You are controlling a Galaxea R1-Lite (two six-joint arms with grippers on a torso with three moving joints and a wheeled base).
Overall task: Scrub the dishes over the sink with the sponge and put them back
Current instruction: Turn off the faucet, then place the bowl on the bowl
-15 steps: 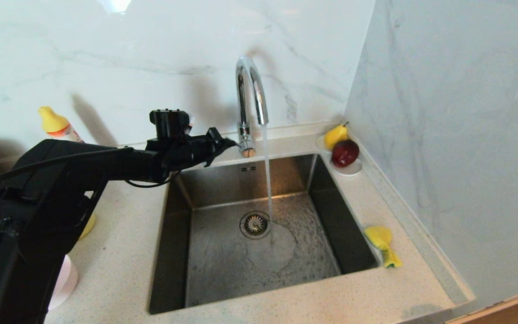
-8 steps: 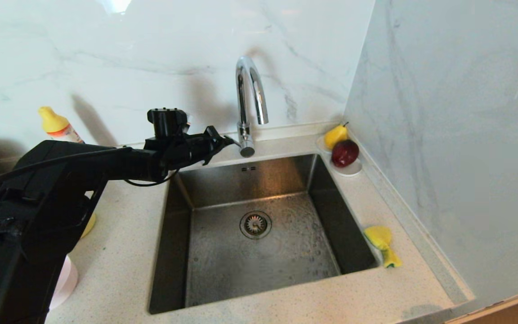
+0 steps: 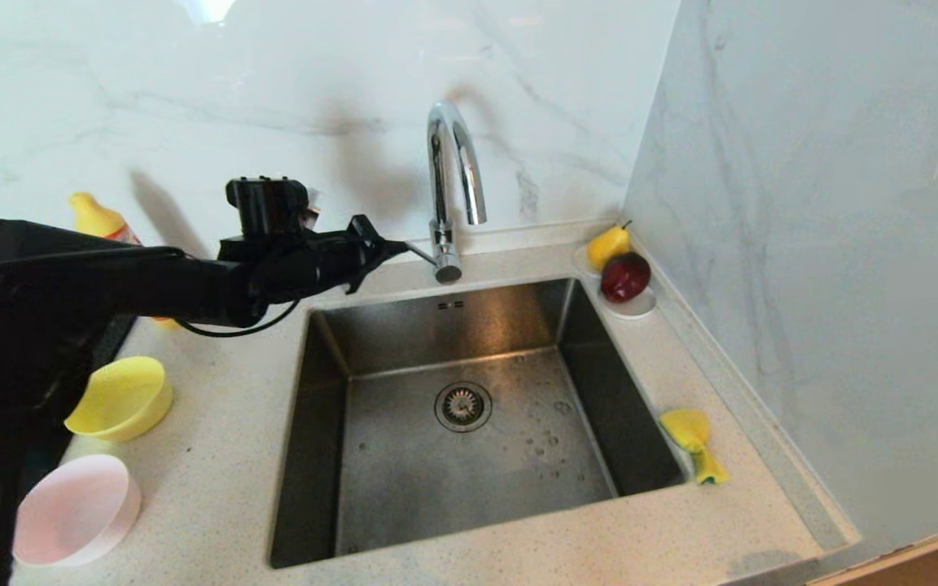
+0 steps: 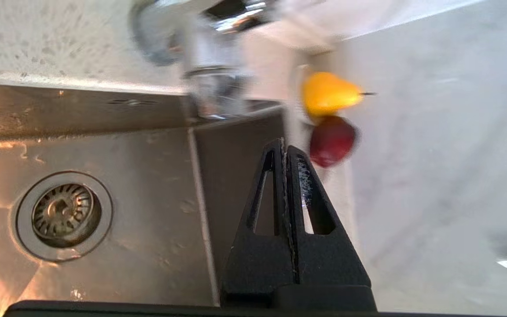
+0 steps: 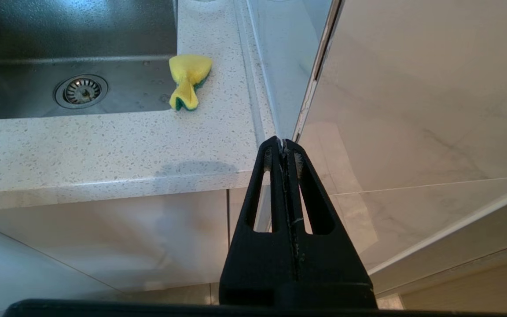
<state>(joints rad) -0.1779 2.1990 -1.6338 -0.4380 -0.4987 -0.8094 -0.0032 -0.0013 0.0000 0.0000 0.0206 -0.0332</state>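
Note:
The steel sink (image 3: 404, 496) is wet, with no water running from the faucet (image 3: 454, 163). Two dishes stand on the counter left of it: a yellow bowl (image 3: 123, 397) and a pink bowl (image 3: 70, 511). The yellow-and-green sponge (image 3: 690, 439) lies crumpled on the counter at the sink's right rim, also seen in the right wrist view (image 5: 187, 79). My left gripper (image 3: 387, 246) is shut and empty, held level just left of the faucet's thin lever (image 3: 422, 254); its tips (image 4: 285, 147) point toward the fruit. My right gripper (image 5: 283, 145) is shut and empty, parked below the counter's front edge.
A white saucer (image 3: 630, 308) with a yellow pear (image 3: 607, 244) and a dark red fruit (image 3: 624, 275) sits in the back right corner. A yellow-capped bottle (image 3: 98, 216) stands behind my left arm. Marble walls close the back and right sides.
The water stream from the faucet has stopped. My left arm has drawn back to the left and risen, away from the faucet lever, uncovering the yellow and pink bowls.

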